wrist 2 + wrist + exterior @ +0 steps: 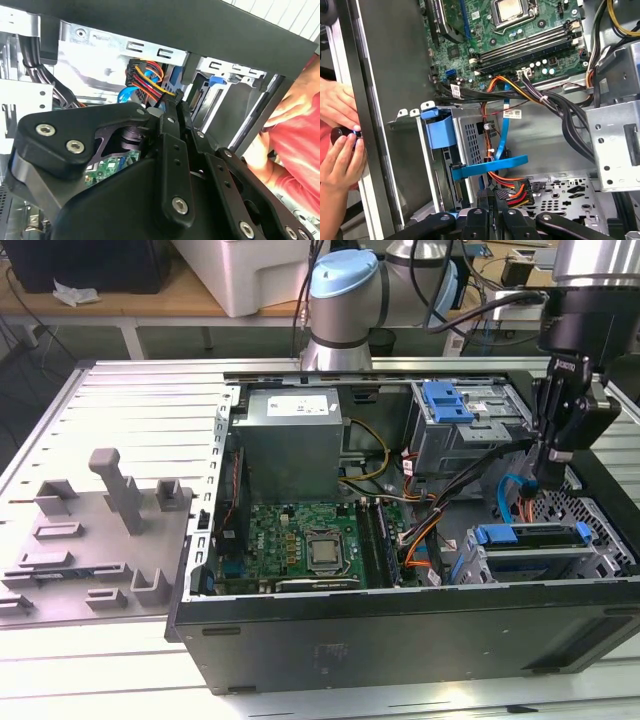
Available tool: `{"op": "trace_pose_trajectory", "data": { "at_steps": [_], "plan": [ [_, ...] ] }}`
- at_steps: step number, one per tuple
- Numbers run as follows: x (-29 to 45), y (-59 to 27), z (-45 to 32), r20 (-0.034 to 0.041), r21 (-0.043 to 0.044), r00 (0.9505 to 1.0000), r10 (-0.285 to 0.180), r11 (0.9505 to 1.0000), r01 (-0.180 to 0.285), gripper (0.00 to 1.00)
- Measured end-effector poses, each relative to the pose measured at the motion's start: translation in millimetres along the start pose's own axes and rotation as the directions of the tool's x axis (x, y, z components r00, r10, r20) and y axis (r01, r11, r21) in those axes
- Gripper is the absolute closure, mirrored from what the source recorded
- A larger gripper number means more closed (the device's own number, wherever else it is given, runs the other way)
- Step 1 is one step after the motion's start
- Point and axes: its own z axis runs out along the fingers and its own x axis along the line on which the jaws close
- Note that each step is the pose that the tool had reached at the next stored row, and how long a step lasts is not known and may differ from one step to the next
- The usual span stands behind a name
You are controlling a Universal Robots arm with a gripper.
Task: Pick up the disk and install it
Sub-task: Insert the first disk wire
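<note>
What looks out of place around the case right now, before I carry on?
A person's hands are right against the outside of the case wall in the first wrist view, holding a small dark object, not far from the gripper. That is odd during a robot run. Inside the case, nothing looks spilled or damaged.

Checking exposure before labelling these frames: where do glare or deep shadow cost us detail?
Exterior view: the slatted table glares pale, the case's near wall is near black. Second wrist view: the gripper is a dark mass against a bright metal cage wall. First wrist view: the motherboard is evenly lit.
</note>
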Motion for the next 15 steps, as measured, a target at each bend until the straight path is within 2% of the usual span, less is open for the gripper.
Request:
{"op": "trace_pose_trajectory", "data": {
  "at_steps": [8, 13, 15],
  "plan": [
    [5.0, 2.0, 2.0, 0.0199, 0.0148, 0.9994, -0.030, 0.9995, 0.029, 0.83],
    [9.0, 4.7, 3.6, 0.0436, 0.0235, 0.9978, -0.050, 0.9985, 0.049, 0.83],
    [10.1, 5.3, 4.0, 0.0483, 0.0263, 0.9973, -0.056, 0.9981, 0.055, 0.83]
  ]
}}
